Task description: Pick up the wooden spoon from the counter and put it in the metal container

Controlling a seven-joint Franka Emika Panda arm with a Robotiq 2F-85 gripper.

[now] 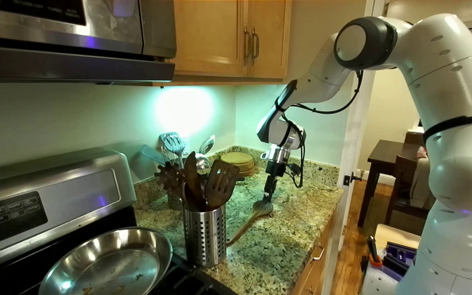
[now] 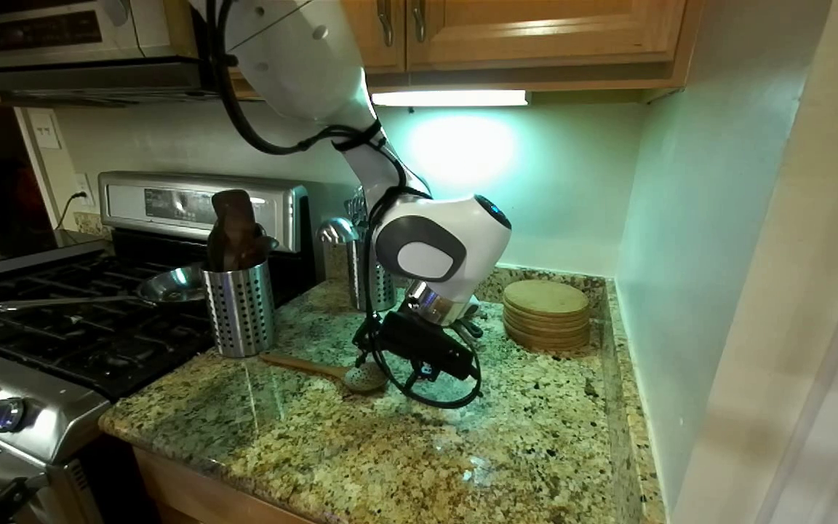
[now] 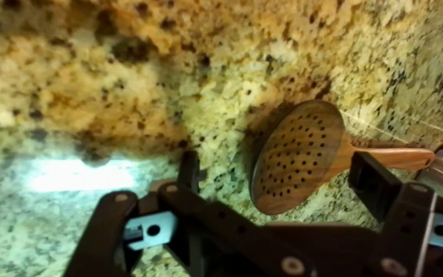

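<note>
Inward from the counter (image 2: 433,451) edge by the stove (image 2: 99,342) | wooden spoon (image 3: 313,154) laid, handle toward metal container (image 1: 205,241) | gripper (image 3: 277,165) spread wide, nothing held, contact unclear | handle should be pinched crosswise

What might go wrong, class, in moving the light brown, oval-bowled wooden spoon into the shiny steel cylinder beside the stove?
The open black fingers may slip on the spoon, since its bowl is broad. The handle end lies near the cylinder, which lifting could knock. Dark wooden utensils crowd that cylinder and might block entry.
</note>
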